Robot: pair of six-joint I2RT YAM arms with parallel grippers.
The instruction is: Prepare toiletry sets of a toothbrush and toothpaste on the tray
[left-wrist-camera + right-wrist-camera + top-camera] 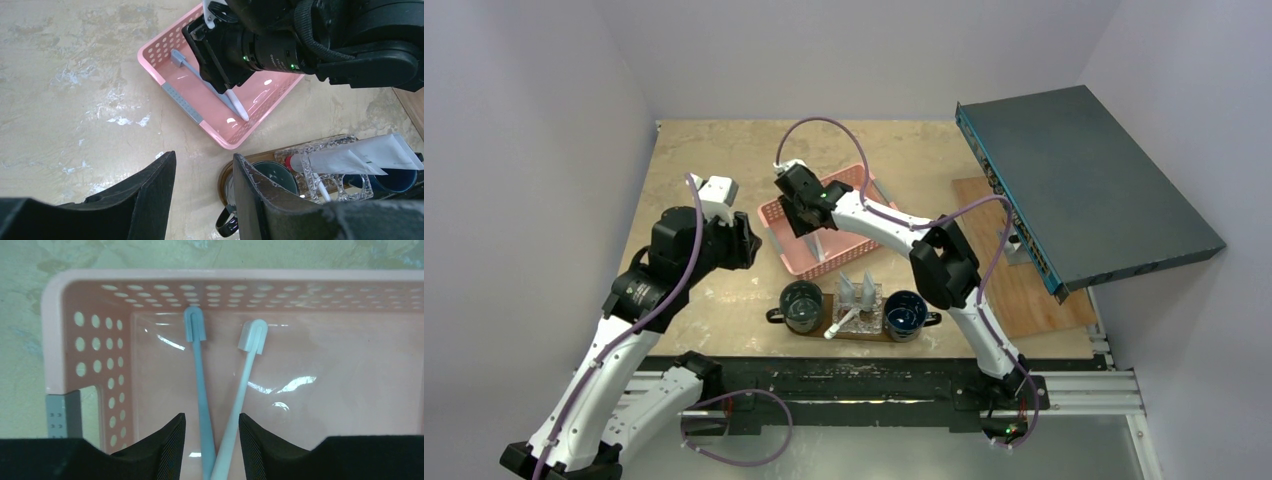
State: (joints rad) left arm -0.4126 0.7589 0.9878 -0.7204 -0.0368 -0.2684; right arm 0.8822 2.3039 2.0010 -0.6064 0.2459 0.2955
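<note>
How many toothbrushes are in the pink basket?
2: blue-grey toothbrush left of white toothbrush on the basket floor, handles converging between the right fingers; more may be hidden.

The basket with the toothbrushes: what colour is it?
The basket is pink, with round holes in its walls; clearest in the right wrist view.

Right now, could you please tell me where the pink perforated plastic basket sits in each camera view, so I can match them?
Top external: the pink perforated plastic basket is at centre, beneath the right gripper.
Left wrist: upper middle, a corner pointing down.
Right wrist: fills the frame, one corner at upper left.
Shared landmark: the right gripper, over the basket in every view.
</note>
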